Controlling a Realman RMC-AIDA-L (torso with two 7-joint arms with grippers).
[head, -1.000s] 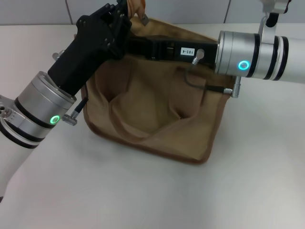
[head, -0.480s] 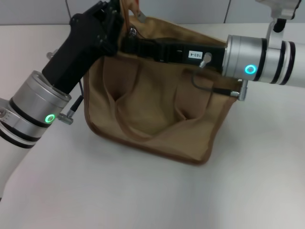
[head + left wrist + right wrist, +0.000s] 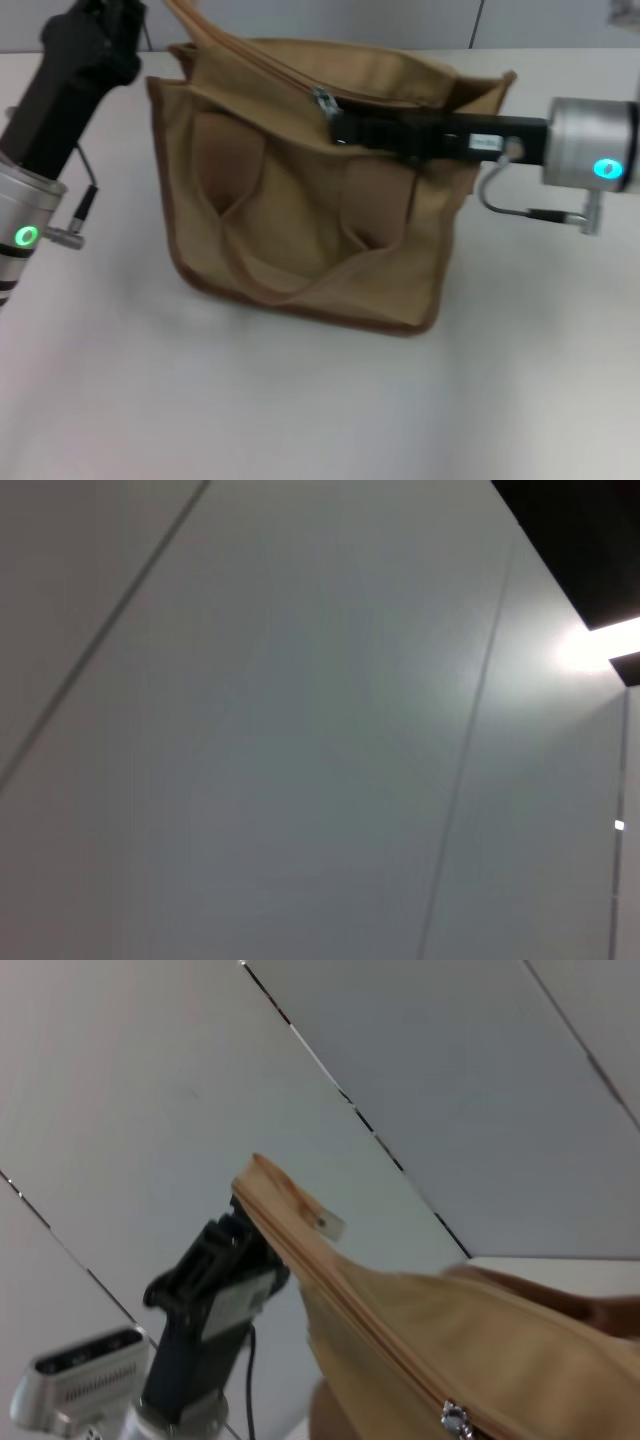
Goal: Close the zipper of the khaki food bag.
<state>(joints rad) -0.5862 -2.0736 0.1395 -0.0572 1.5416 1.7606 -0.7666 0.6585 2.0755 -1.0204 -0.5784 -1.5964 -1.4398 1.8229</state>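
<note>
The khaki food bag stands on the white table. Its tan zipper track rises taut toward the far left. My left arm reaches up past the head view's top edge. In the right wrist view my left gripper sits against the raised end of the zipper track and looks shut on it. The silver slider sits about midway along the top and also shows in the right wrist view. My right gripper is shut at the slider's pull tab. The bag mouth gapes to the right of the slider.
The white table spreads in front of the bag and to both sides. A strap handle hangs on the bag's near side. A grey panelled wall stands behind, and it fills the left wrist view.
My right gripper has moved right along the bag's top with the slider. My left arm has swung left and up, pulling the track's end taut. The bag now stands more upright.
</note>
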